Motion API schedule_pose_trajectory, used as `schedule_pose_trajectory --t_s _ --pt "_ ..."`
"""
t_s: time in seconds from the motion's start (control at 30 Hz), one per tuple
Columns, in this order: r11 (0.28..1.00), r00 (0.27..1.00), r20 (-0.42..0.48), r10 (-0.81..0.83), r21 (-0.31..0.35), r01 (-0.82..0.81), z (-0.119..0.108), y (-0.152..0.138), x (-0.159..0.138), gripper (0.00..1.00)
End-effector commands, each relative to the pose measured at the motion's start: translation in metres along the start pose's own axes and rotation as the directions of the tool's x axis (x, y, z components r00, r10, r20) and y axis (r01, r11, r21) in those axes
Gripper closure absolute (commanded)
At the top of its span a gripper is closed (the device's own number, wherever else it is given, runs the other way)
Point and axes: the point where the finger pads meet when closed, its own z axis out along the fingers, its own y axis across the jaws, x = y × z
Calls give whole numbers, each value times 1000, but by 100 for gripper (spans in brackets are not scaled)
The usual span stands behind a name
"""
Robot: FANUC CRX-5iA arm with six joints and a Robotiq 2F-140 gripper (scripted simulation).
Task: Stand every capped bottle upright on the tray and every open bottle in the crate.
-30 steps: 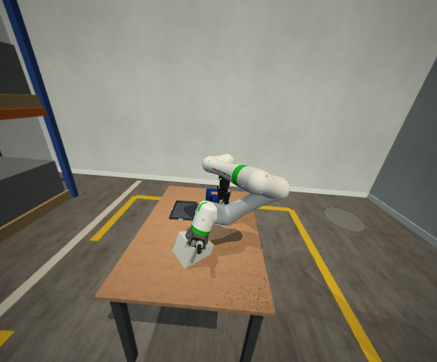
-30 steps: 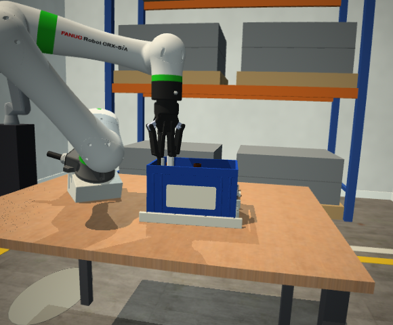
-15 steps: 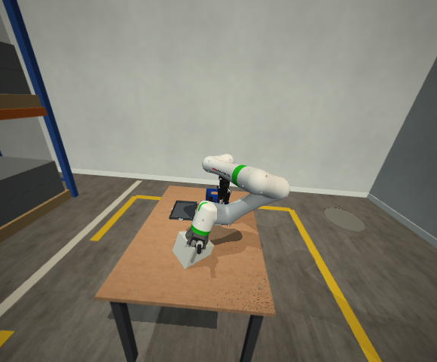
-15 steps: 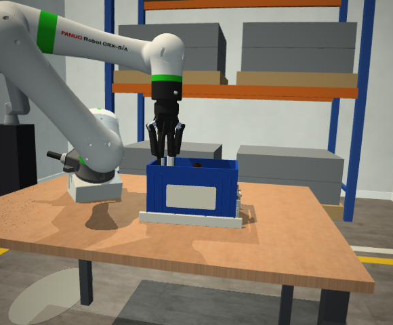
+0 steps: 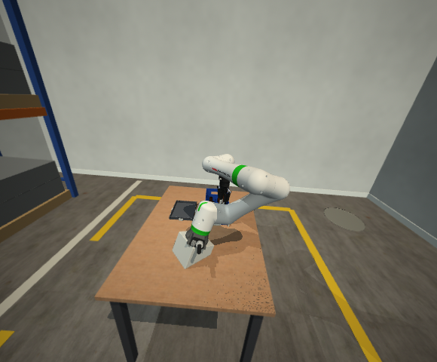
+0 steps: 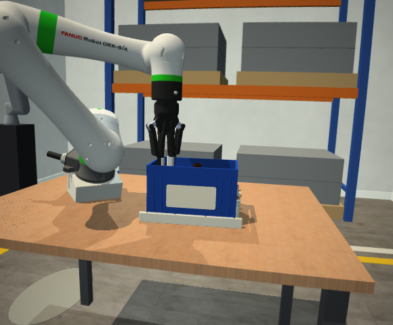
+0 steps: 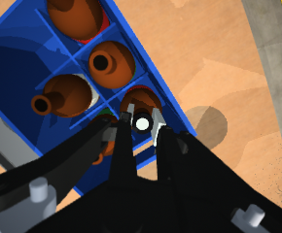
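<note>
A blue crate (image 6: 192, 187) with compartments stands on the table (image 5: 211, 193). In the wrist view it (image 7: 58, 83) holds several brown bottles. One has a white cap (image 7: 142, 123); my gripper (image 7: 142, 115) is shut on its neck, in the crate's corner compartment. Two open bottles (image 7: 107, 63) (image 7: 58, 97) stand or lean in other compartments, and another brown bottle (image 7: 78, 16) is at the top edge. In the exterior view my gripper (image 6: 164, 154) reaches straight down into the crate's left end. The dark tray (image 5: 183, 210) lies left of the crate.
The robot base (image 6: 93, 187) stands on a grey block left of the crate. A pale strip (image 6: 190, 219) lies along the crate's front. Shelving with grey boxes (image 6: 287, 45) stands behind the table.
</note>
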Motion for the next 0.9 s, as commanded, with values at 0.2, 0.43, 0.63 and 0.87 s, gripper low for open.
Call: schedule_pose_trajectory --t_s 0.2,0.43,0.63,0.87 --pt "1000 1000 0 0 0 0 -10 0 0 100" --pt "1000 1000 0 0 0 0 -34 0 0 100" --pt "1000 1000 0 0 0 0 -50 0 0 100" --pt "1000 1000 1 0 0 0 -68 0 0 100"
